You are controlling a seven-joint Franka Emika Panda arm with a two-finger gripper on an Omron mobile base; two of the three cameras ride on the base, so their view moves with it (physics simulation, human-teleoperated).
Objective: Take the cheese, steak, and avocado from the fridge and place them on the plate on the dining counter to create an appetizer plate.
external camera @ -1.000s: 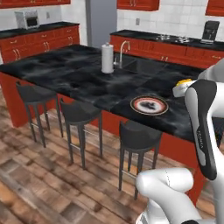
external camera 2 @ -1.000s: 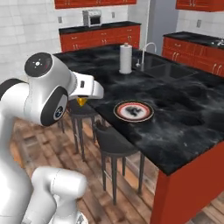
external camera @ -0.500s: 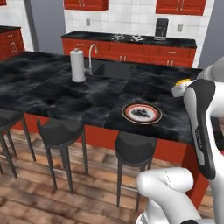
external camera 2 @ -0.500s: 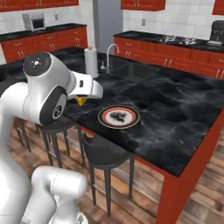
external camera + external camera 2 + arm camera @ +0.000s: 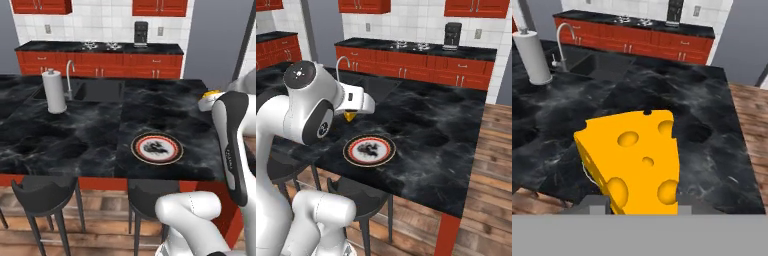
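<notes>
Gripper (image 5: 350, 116) pinched tight on the cheese (image 5: 631, 159), yellow wedge with holes held between the fingertips, hanging over the black marbled table (image 5: 446, 130). In the right base view, a bit of orange peeking out under the white hand, just behind the plate (image 5: 369, 150) and above its far-left side.

Step in hand, judging by layout: carrying the cheese to the plate, first of three items. Plate near the table's front edge, dark mark in the centre, no food visible on it.

Next move likely: bring hand forward and down until cheese sits over the plate centre, then release. Low drop preferable, wedge could tip or slide off the flat rim.

Paper towel roll (image 5: 53, 91) and sink faucet (image 5: 69, 71) side by side, off to the left, no obstruction. Steak and avocado still to fetch.
</notes>
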